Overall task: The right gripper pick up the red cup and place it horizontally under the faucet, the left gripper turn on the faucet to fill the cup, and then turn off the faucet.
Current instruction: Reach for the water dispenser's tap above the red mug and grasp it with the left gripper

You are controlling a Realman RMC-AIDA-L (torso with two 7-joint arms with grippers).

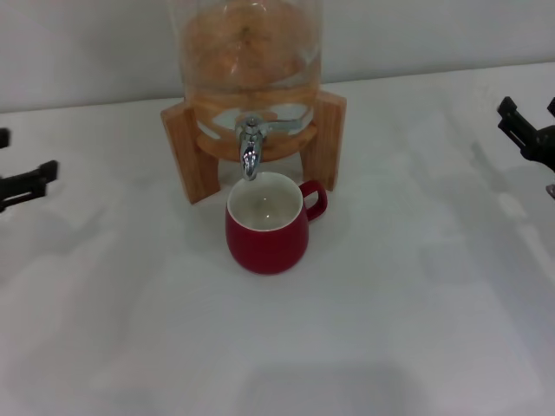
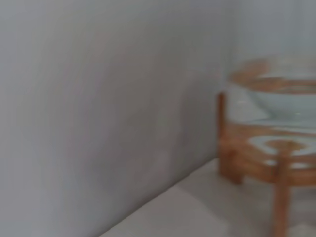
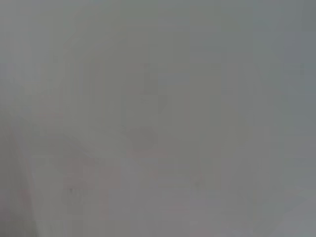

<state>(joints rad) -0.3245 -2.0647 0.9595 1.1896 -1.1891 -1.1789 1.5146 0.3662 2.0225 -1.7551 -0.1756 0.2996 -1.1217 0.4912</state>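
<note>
The red cup [image 1: 266, 227] stands upright on the white table [image 1: 390, 329], right under the spout of the faucet [image 1: 250, 149], its handle turned toward the robot's right. Its white inside looks close to empty, though I can't be sure whether a little water lies at the bottom. The faucet sticks out of a glass jar [image 1: 247, 52] that sits in a wooden stand [image 1: 186, 156], and no stream is running from it.

Both arms are well away from the middle. The left gripper [image 1: 26, 184] shows only as black finger ends at the table's left edge, and they are spread. The right gripper [image 1: 527, 130] sits at the far right edge; its black fingers look spread, with nothing between them.

With the cup already in place, I judge that the step in hand is the left gripper's: reach in and turn the faucet's lever. To do that well, it should come in from the left at lever height, above the cup's rim and clear of the stand's front leg, so nothing gets nudged. The lever is small and shiny, so the fingers want to close squarely on it rather than on the spout. The turn should be gentle, since the jar only rests in its stand. The cup sits slightly forward of the spout, so watch the stream.
</note>
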